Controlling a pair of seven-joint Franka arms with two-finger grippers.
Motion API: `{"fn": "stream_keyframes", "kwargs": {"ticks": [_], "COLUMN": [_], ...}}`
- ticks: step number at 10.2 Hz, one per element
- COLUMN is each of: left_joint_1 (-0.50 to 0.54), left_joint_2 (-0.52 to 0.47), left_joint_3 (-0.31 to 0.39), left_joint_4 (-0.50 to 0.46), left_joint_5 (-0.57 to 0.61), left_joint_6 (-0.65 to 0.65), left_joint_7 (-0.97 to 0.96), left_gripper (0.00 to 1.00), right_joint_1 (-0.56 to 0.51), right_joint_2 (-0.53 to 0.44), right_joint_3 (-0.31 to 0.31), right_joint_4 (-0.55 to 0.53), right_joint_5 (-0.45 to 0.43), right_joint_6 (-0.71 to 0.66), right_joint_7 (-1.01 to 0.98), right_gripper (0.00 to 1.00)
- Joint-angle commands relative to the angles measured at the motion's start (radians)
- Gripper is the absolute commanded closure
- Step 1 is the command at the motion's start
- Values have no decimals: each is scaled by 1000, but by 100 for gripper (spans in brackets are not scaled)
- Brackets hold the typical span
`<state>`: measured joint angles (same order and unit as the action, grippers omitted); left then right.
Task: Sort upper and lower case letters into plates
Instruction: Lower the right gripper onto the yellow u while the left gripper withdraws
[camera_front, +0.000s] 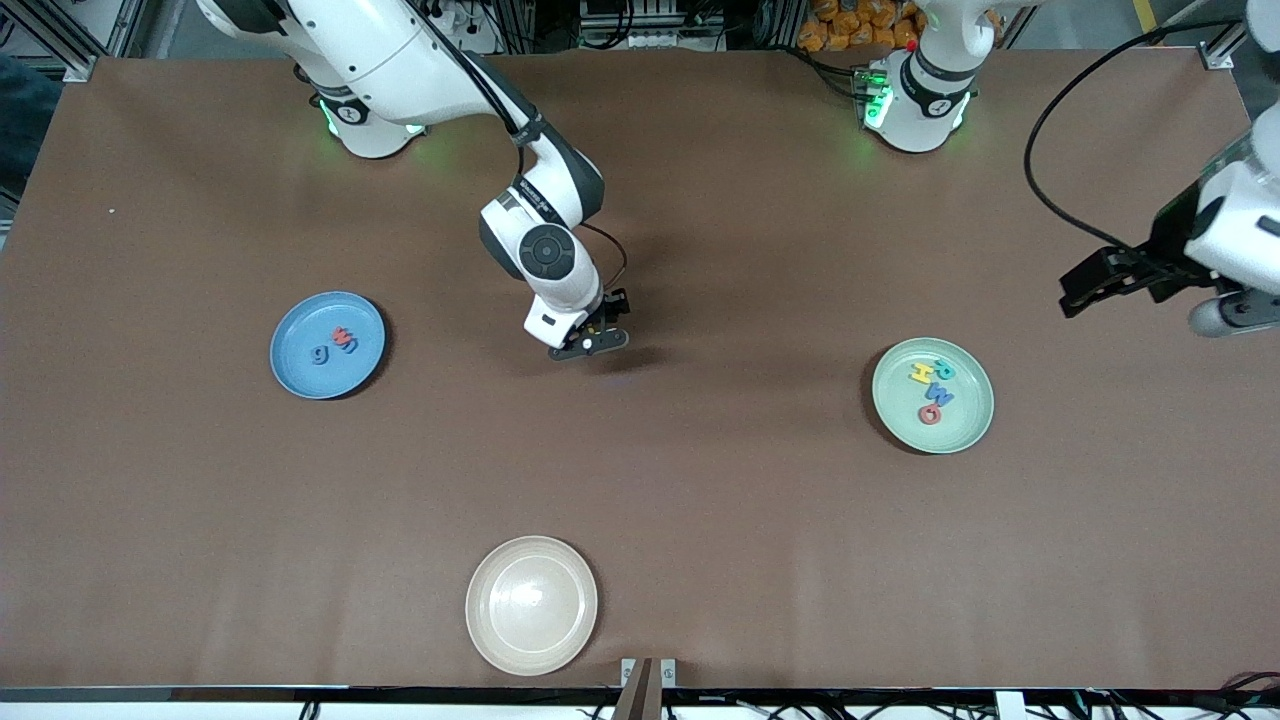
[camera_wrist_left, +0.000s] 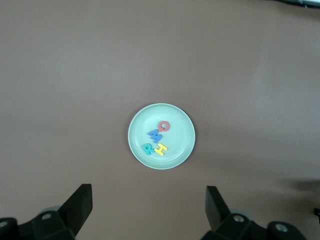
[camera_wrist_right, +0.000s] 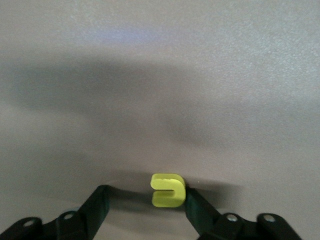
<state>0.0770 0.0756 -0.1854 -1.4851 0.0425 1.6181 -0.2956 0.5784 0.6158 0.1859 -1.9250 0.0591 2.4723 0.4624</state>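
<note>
A yellow letter u (camera_wrist_right: 168, 190) lies on the brown table between the fingers of my right gripper (camera_wrist_right: 147, 195), which is low over the middle of the table (camera_front: 590, 342). One finger touches the u and the other stands apart from it, so the gripper is open. The sky blue plate (camera_front: 300, 325) holds a blue g (camera_front: 320, 354), another blue letter and a red w (camera_front: 345, 340). The mint green plate (camera_front: 965, 420) (camera_wrist_left: 180, 125) holds a yellow H (camera_front: 921, 373), teal R (camera_front: 945, 371), blue W (camera_front: 940, 392) and red Q (camera_front: 930, 413). My left gripper (camera_front: 1085, 285) (camera_wrist_left: 149, 200) is open and moving, high up near the mint plate.
A cream-white plate (camera_front: 531, 604) with nothing in it sits near the table's front edge, nearer to the front camera than my right gripper. Both arm bases stand along the table's back edge.
</note>
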Motion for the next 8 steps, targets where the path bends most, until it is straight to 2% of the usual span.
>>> {"fn": "stream_keyframes", "kwargs": {"ticks": [1,4,6,8], "left_joint_1": [-8,-5,-8,-16], "left_joint_2": [-28,-46,-46,-51], "left_joint_3": [53,106,109,109], "left_joint_4": [3,3,3,2], "left_joint_5": [-26,-38,-27,-30], "left_joint_6": [-21,-46,-55,-57], "left_joint_7": [50,168,174,173], "left_gripper": [0,0,0,0], "right_joint_1": [-8,-9,-18,-23], "right_joint_2": [-11,-11,-10,-10], "right_joint_3": [1,1,1,1], "right_joint_4": [-43,-42,-42,-38], "right_joint_5": [-35,-35,-36,-35], "right_joint_6": [10,22,28,30], "right_joint_7": [27,27,27,27], "right_gripper": [34,42,49,51]}}
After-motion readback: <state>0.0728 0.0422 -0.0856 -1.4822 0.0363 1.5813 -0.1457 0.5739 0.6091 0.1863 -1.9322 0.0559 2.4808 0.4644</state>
